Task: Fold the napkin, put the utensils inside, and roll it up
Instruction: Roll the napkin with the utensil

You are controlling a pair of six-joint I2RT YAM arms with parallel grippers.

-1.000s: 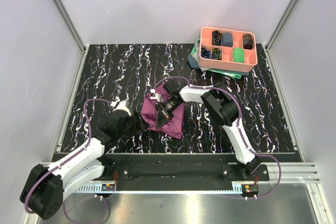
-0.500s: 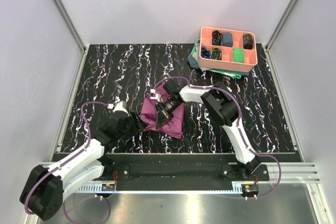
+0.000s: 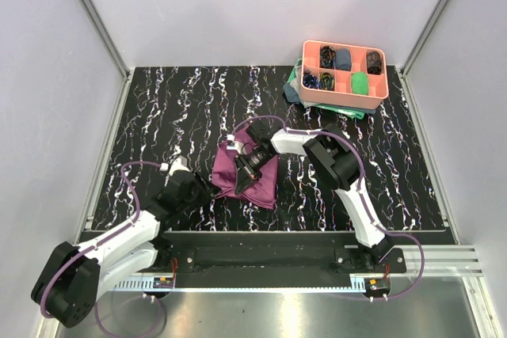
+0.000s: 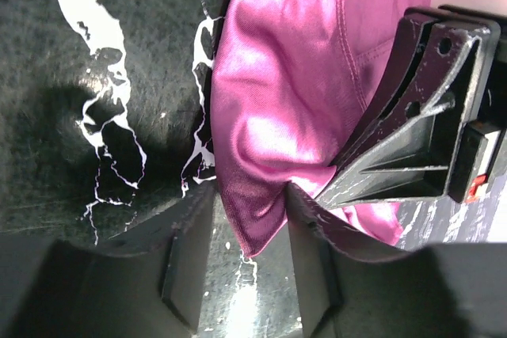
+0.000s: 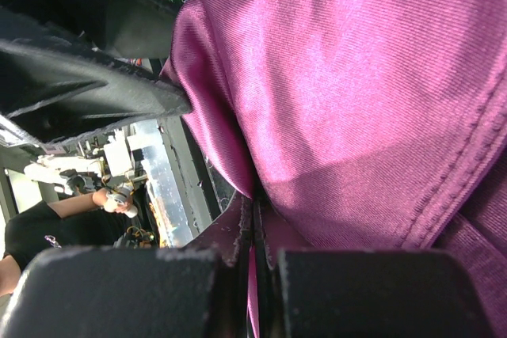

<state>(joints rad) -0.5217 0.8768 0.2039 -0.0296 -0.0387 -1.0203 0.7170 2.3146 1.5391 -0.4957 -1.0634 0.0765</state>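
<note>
step: fold napkin (image 3: 261,187), bunched mid-frame in top view | right gripper (image 5: 253,207): clamped on a cloth fold | left gripper (image 4: 244,195): jaws part-open astride the napkin's lower corner, not pinched | advice: seat corner deep between pads before squeezing, then draw both holds apart evenly, lay flat | utensils: not visible
</note>
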